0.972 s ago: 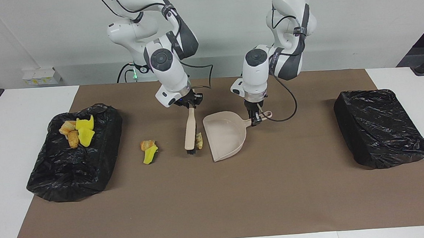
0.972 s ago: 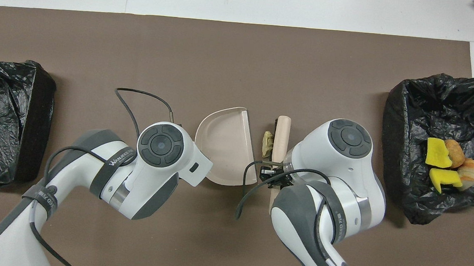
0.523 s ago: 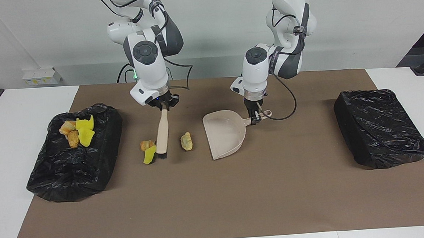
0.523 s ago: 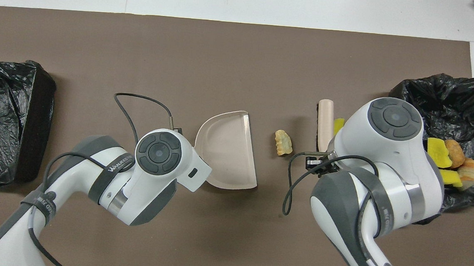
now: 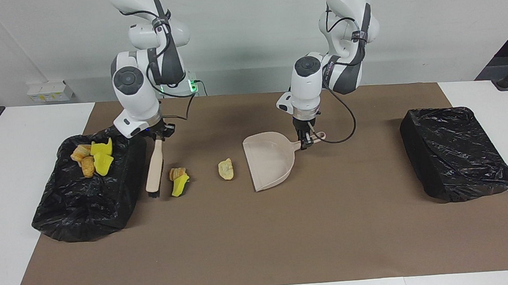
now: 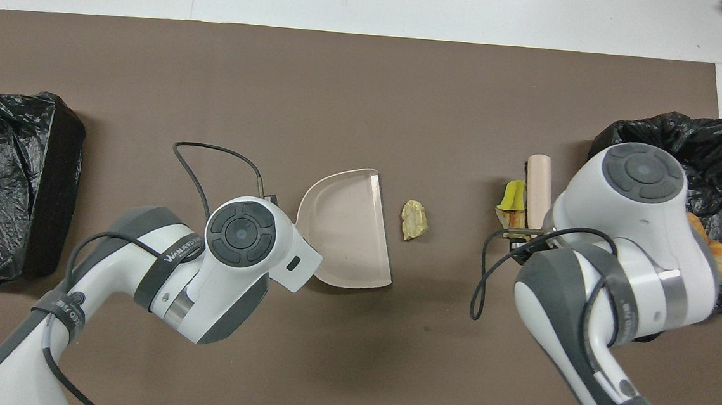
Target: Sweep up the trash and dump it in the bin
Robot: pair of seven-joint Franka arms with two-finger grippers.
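Crinkled black bin [image 5: 85, 201], lumpy foam trash [image 5: 225, 169], smooth beige dustpan [image 5: 269, 161].

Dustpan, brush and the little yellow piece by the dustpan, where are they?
dustpan [image 5: 269, 161]: facing view, on its bare tray floor.
brush [image 5: 155, 169]: facing view, on its wooden back, below the right gripper.
pale yellow chunk [image 6: 413, 219]: overhead view, on its middle.

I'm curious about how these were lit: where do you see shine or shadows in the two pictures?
Facing view: the black bag on the bin at the left arm's end shows crinkly highlights, and the dustpan casts only a faint, soft shadow on the brown mat. Overhead view: the same bag glints, and the arms leave faint, blurred shadows on the mat.
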